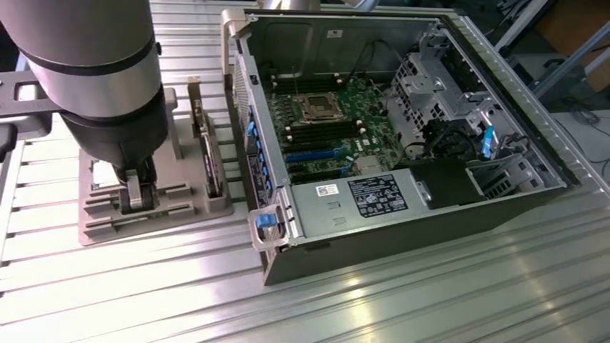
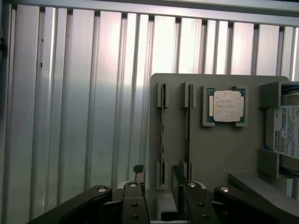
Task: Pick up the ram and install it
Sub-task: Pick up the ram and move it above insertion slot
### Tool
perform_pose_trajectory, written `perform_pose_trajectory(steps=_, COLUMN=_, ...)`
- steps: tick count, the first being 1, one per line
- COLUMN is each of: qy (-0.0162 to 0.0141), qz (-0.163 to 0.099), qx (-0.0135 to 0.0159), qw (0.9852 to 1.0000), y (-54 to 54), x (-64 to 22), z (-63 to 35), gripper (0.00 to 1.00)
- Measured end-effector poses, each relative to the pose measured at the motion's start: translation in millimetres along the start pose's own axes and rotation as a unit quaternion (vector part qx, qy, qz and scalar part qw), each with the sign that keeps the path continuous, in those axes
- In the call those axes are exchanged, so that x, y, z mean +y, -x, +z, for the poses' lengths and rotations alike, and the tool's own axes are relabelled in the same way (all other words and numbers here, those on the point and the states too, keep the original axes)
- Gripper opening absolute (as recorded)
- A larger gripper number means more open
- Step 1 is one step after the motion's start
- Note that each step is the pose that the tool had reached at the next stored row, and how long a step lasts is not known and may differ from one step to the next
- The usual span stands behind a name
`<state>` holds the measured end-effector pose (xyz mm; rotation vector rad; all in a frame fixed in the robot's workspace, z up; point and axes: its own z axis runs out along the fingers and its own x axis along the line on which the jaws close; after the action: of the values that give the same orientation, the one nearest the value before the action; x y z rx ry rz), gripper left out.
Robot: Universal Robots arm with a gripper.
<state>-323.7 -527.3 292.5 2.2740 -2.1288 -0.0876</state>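
Exterior view: the arm (image 1: 96, 71) stands at the exterior view's left, its claw (image 1: 136, 196) lowered onto the near end of a grey parts tray (image 1: 162, 221). A dark expansion card (image 1: 206, 153) stands on edge in the tray's right side. To the right, the open computer case (image 1: 505, 78) shows its motherboard (image 1: 333, 121) and a labelled power supply (image 1: 358, 200) at the near side.

Wrist view: looks along the tray (image 2: 219, 149) from just above the claw (image 2: 161, 200) and shows what the arm's body covers in the exterior view: the ram (image 2: 162, 135), a square silver processor (image 2: 227, 106) in its own pocket, and a hard drive (image 2: 285, 130) at the tray's edge.

Counts: one arm, one claw, one tray, one case, one processor, one hard drive, one expansion card. There are two slotted holders side by side. The ram fills one. The other shows a thin edge too slim to identify.

Ram: stands on its long edge in its holder on the tray, outside the case.

Ram and claw: the stick's near end runs in between the two fingers (image 2: 133, 203), one finger on each side.

Claw: released, with its fingers spread. Whether they touch the stick cannot be told.

Table: ribbed aluminium (image 1: 429, 300) under the tray and the case.
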Motion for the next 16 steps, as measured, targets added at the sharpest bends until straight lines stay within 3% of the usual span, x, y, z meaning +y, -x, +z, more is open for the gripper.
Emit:
perform_pose_trajectory(steps=9, qy=0.0000, qz=0.000, qx=0.0000, qw=1.0000, y=0.6, x=-1.8, z=36.1, gripper=0.36)
perform_pose_trajectory(steps=13, qy=0.0000, qz=0.000, qx=0.0000, qw=1.0000, y=3.0, x=6.1, z=51.3, gripper=0.36)
perform_pose_trajectory(steps=16, qy=0.0000, qz=0.000, qx=0.0000, qw=1.0000, y=7.0, x=7.0, z=62.7, gripper=0.36)
